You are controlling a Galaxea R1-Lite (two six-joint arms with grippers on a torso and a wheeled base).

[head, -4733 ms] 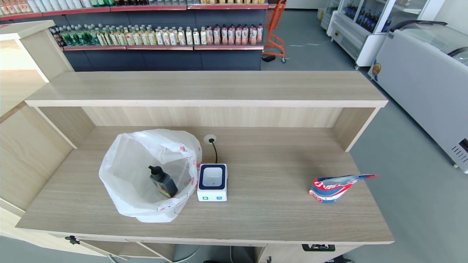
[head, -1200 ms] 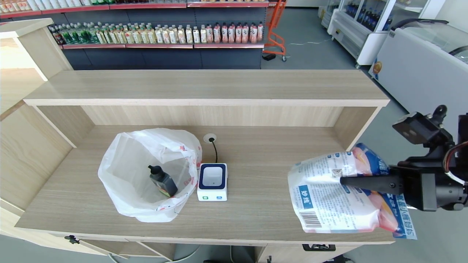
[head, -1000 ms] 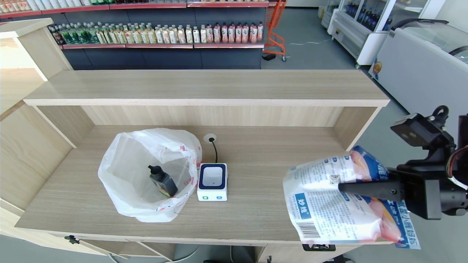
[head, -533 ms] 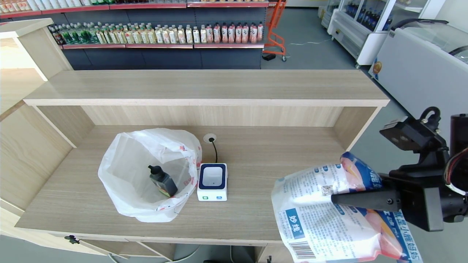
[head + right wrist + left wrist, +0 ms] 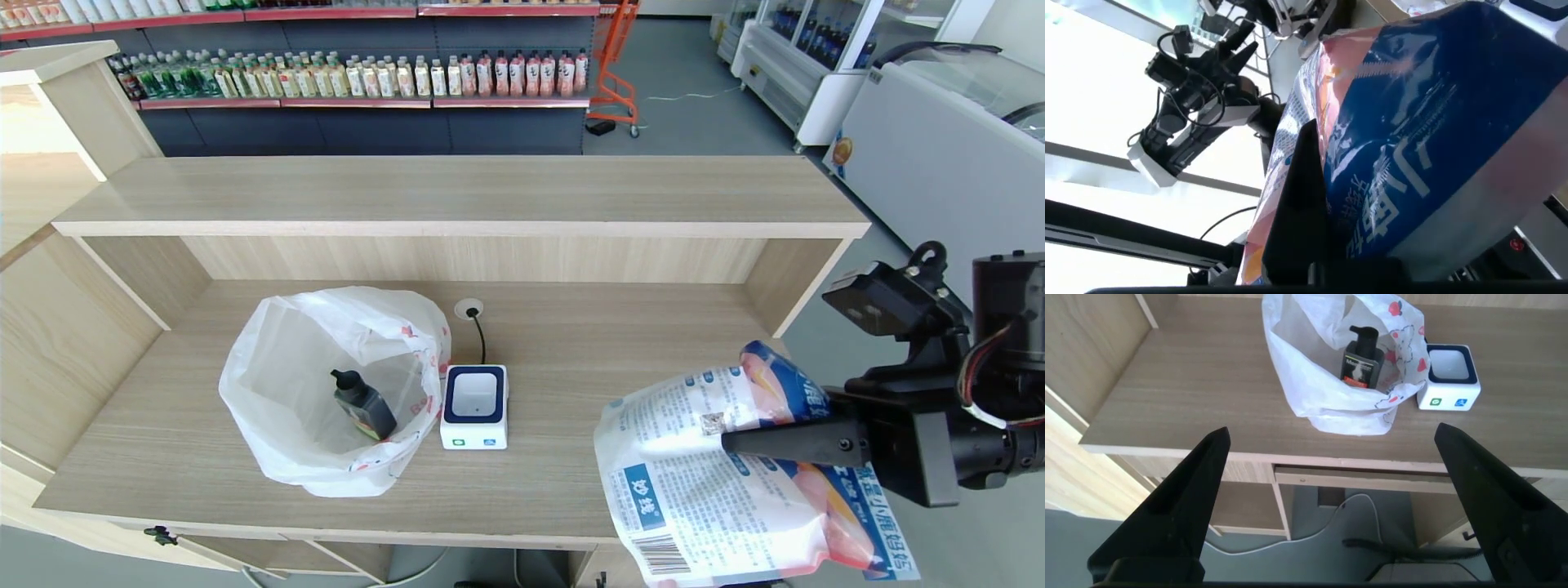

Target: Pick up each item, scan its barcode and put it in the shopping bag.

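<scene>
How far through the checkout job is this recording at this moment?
Done: one dark bottle already lies in the shopping bag. In hand: the right gripper holds the printed pouch lifted off the counter near its right front edge, with the barcode visible at a lower corner, not yet over the scanner. Left: scan that pouch and bag it.

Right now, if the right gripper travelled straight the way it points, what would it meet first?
Can't be told: whether it would meet the scanner or pass above it stays open, as the right gripper sits at unclear height.
</scene>
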